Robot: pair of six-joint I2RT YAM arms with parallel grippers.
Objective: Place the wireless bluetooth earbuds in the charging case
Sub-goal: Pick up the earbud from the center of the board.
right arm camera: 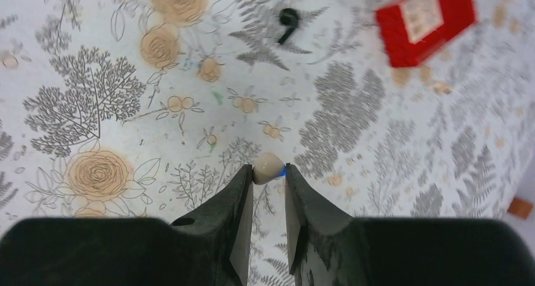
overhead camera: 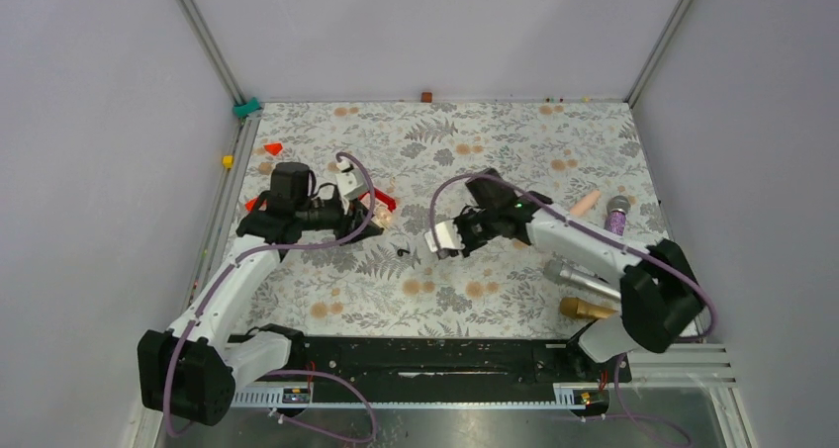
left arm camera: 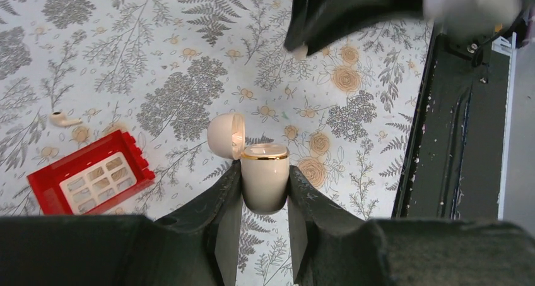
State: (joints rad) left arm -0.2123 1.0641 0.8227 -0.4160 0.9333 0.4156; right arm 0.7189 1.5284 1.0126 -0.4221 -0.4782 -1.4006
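Cream charging case, lid hinged open, stands clamped in the left claw at lower centre of its wrist view. One cream earbud is pinched at the right claw tips (stem hidden). A second earbud lies on the surface at far left, above the red box.

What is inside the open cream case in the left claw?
The charging case stands open in the left claw; the hollow of its lid looks bare. The wells below the gold rim are hidden.
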